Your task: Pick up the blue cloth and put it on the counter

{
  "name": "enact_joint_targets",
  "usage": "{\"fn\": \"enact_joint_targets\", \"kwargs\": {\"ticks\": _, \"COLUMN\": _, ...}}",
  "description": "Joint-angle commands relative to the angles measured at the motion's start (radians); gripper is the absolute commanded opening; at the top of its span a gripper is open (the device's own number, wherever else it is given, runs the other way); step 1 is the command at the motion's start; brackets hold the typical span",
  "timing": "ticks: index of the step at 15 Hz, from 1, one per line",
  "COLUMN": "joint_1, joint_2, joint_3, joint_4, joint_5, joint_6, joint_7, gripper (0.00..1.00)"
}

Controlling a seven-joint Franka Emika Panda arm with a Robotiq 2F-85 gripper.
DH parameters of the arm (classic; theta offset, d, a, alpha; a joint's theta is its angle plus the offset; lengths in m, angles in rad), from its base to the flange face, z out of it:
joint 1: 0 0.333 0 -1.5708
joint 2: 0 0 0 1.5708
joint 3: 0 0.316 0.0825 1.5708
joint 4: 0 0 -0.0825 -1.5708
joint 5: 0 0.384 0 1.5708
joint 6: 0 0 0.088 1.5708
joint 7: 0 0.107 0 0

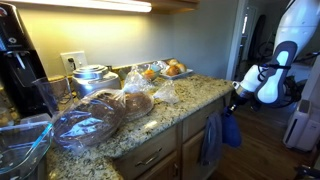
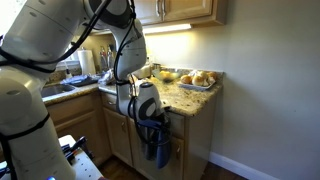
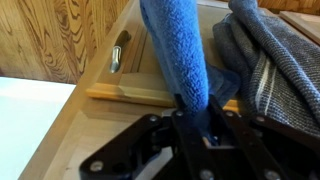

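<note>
The blue cloth [image 3: 178,50] is a fuzzy blue towel hanging in front of the wooden cabinet below the counter edge. It also shows in both exterior views [image 1: 231,130] [image 2: 160,140]. My gripper [image 3: 200,115] is closing on the blue cloth, with the cloth running up between the black fingers. In an exterior view my gripper [image 1: 236,100] is at the counter's corner, just below the granite counter [image 1: 190,95]. In an exterior view my gripper [image 2: 152,118] is pressed close to the cabinet front under the counter [image 2: 185,98].
A darker grey-blue towel [image 3: 265,60] hangs beside the blue cloth, also seen on the cabinet [image 1: 210,140]. On the counter are bagged bread [image 1: 105,110], a tray of rolls [image 1: 170,68], a pot [image 1: 90,78] and a coffee maker [image 1: 15,60]. A cabinet handle [image 3: 117,52] is nearby.
</note>
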Motion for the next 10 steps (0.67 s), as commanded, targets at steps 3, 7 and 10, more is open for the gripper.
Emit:
{"fn": "enact_joint_targets", "kwargs": {"ticks": 3, "joint_1": 0.11, "joint_2": -0.091, "joint_3": -0.093, "joint_4": -0.099, "joint_5": 0.077, "joint_6": 0.0, "joint_7": -0.1, "gripper": 0.09}}
{"fn": "enact_joint_targets", "kwargs": {"ticks": 7, "joint_1": 0.209, "joint_2": -0.13, "joint_3": -0.162, "joint_4": -0.153, "joint_5": 0.122, "joint_6": -0.001, "joint_7": -0.146, "gripper": 0.1}}
{"fn": "enact_joint_targets", "kwargs": {"ticks": 10, "joint_1": 0.266, "joint_2": -0.166, "joint_3": -0.199, "joint_4": -0.18, "joint_5": 0.146, "joint_6": 0.0, "joint_7": -0.175, "gripper": 0.1}}
